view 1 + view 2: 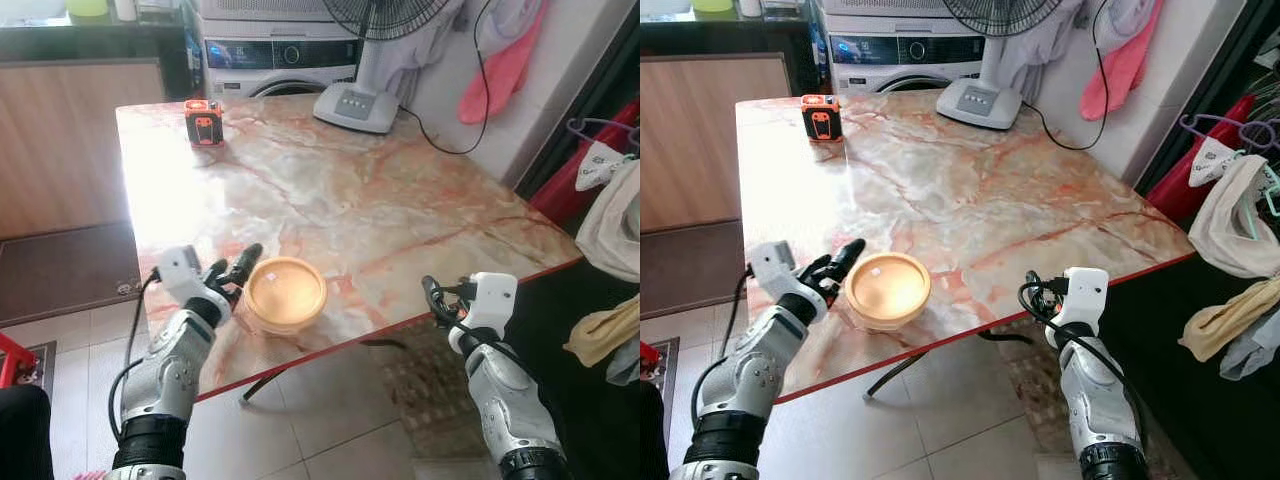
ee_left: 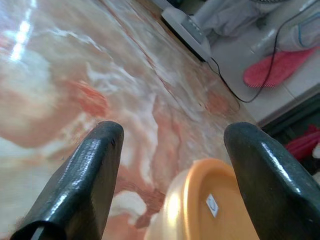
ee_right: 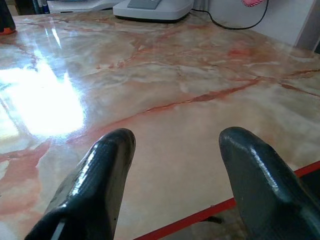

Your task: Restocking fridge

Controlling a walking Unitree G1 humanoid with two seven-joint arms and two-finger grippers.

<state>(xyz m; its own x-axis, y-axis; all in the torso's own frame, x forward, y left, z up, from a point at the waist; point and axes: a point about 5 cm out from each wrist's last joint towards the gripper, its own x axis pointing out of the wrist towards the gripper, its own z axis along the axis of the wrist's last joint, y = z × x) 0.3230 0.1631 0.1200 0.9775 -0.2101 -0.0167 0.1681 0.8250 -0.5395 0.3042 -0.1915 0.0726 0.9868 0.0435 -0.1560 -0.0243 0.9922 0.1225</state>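
Marble table (image 1: 380, 200), orange-lidded tub (image 1: 285, 293) near its front edge, left gripper (image 1: 232, 268) spread wide with the tub's rim beside and below its right finger, right gripper (image 3: 175, 150) spread wide at the table's edge, gripping nothing

No legible text, brand or number can be read anywhere: a small white sticker (image 2: 212, 204) is seen on the round plastic tub's orange lid, and a lit display strip (image 1: 282, 53) on the white washing machine (image 1: 270, 45), both too blurred.
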